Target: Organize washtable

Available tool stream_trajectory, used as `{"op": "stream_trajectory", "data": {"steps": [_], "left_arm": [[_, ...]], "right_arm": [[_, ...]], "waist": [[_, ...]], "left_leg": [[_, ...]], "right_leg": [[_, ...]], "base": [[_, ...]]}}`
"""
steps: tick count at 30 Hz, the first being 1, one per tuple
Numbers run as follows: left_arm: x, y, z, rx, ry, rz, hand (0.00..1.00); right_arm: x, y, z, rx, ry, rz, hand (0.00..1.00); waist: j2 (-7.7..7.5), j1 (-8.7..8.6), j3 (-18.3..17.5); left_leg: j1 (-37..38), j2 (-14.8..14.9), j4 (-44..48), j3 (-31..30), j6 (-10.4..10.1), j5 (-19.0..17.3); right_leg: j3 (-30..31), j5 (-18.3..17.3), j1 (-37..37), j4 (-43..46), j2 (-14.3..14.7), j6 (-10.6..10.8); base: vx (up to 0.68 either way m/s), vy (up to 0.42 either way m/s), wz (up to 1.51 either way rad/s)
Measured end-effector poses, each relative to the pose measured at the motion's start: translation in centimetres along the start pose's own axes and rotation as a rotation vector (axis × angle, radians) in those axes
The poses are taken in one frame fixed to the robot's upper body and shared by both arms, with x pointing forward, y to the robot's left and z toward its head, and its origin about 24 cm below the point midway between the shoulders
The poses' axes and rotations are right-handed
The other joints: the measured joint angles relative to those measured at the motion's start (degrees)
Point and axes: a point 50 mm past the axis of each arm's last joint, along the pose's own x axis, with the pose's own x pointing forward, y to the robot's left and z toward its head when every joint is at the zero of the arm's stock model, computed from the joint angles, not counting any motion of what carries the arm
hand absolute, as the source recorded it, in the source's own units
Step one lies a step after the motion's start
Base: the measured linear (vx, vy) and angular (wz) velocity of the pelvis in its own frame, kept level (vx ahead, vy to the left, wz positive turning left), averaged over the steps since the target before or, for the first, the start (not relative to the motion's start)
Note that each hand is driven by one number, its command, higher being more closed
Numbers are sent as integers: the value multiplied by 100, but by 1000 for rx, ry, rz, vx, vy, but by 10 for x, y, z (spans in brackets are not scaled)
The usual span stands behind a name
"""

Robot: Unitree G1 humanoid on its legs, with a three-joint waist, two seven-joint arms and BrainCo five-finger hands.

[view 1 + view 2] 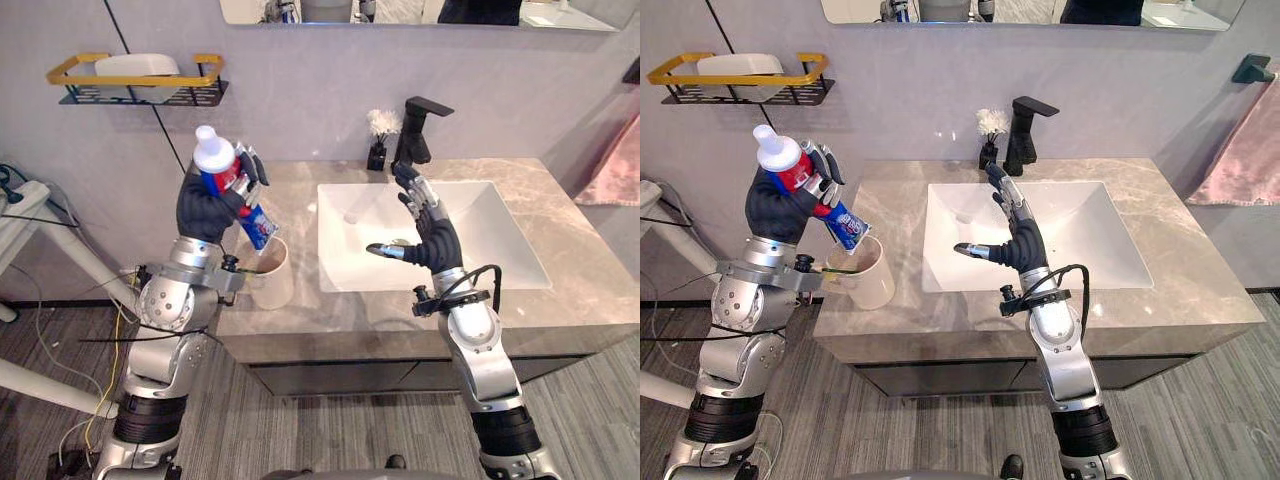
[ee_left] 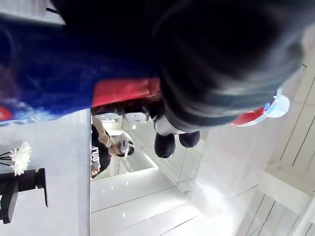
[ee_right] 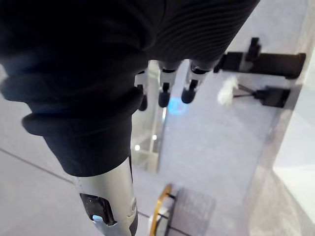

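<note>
My left hand (image 1: 208, 205) is shut on a red and blue toothpaste tube (image 1: 228, 180) with a white cap (image 1: 211, 150) pointing up. The tube's lower end hangs just over the mouth of a cream cup (image 1: 271, 271) at the counter's left front corner. The left wrist view has the tube (image 2: 74, 78) pressed close under the hand. My right hand (image 1: 425, 225) hovers open over the white sink basin (image 1: 500, 230), fingers straight and pointing up toward the wall, holding nothing. Its fingers (image 3: 165, 91) also appear in the right wrist view.
A black faucet (image 1: 418, 128) and a small black vase with a white flower (image 1: 379, 135) stand behind the basin. A wall shelf with a gold rim (image 1: 135, 78) holding a white dish hangs to the upper left. A pink towel (image 1: 612, 165) hangs at right. The marble counter (image 1: 580, 270) surrounds the basin.
</note>
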Motion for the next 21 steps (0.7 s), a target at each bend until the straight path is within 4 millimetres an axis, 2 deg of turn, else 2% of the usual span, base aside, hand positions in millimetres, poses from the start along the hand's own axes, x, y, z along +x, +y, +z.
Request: {"op": "stream_trajectory", "data": {"steps": [7, 13, 21], "left_arm": [[2, -1, -1, -1, 1, -11, 100], [0, 1, -7, -2, 30, -15, 100], [-6, 3, -11, 5, 58, -1, 100]], "right_arm": [[0, 0, -1, 0, 6, 17, 0], [-1, -10, -2, -13, 12, -25, 0], [-5, -11, -5, -3, 29, -29, 0]], "waist": [[-3, 9, 0], [-3, 2, 0], [-4, 5, 1]], "left_leg": [[-104, 19, 21, 29, 0, 1], [-103, 23, 17, 28, 0, 1], [-105, 23, 12, 16, 1, 1]], "right_leg": [[61, 38, -127, -17, 25, -40], [69, 38, -130, 2, 31, -40], [60, 38, -128, 2, 30, -40]], "base": [[-35, -10, -5], [0, 0, 0], [0, 0, 0]]}}
